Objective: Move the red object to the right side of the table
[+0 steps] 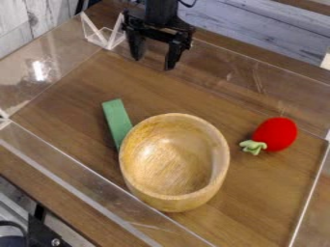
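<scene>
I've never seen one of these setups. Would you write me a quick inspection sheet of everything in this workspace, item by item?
Surface: brown wood-grain table, edged with clear plastic walls.
Job's things: small red object with a green leafy stem, lying near the right wall, apart from the bowl.
Clutter: wooden bowl, upright and empty, in the middle; flat green block beside the bowl's left side; a clear plastic piece at the far left edge.
End effector: black end effector at the far end of the table, just left of centre, pointing down, open, holding nothing.
Cables: a thin black one at the top of the arm, just above the end effector.
Surroundings: pale boards behind the table; details too blurred to tell.
</scene>
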Robot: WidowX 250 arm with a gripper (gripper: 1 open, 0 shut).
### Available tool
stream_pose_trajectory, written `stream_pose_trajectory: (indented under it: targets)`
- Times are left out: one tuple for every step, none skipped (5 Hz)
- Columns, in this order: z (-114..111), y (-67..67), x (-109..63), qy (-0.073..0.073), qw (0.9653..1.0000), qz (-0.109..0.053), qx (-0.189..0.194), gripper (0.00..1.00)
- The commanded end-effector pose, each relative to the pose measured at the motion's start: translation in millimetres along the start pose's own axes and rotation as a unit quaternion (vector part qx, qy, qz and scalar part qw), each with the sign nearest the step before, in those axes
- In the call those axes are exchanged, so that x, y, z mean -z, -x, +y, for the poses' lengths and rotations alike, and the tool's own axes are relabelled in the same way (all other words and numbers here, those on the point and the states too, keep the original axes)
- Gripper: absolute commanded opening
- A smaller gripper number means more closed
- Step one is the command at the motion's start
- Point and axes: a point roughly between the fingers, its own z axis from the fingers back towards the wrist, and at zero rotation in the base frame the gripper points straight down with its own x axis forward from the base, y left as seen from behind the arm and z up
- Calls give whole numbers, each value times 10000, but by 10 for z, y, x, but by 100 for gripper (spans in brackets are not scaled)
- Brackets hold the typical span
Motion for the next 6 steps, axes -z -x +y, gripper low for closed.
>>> stream_pose_trajectory:
  targets:
    - [74,-147,-315,-49,9983,-579,57,100]
    - [195,-221,-359,-68,9980,-624,-38,100]
    - [253,-250,-375,-83,9983,-583,-49,100]
    - [286,-252,-301,-76,9986,-516,26,100]
    - [313,-253,-231,-48,9989,-465,87,100]
    - [277,-239,-103,-62,9989,-382,-273,100]
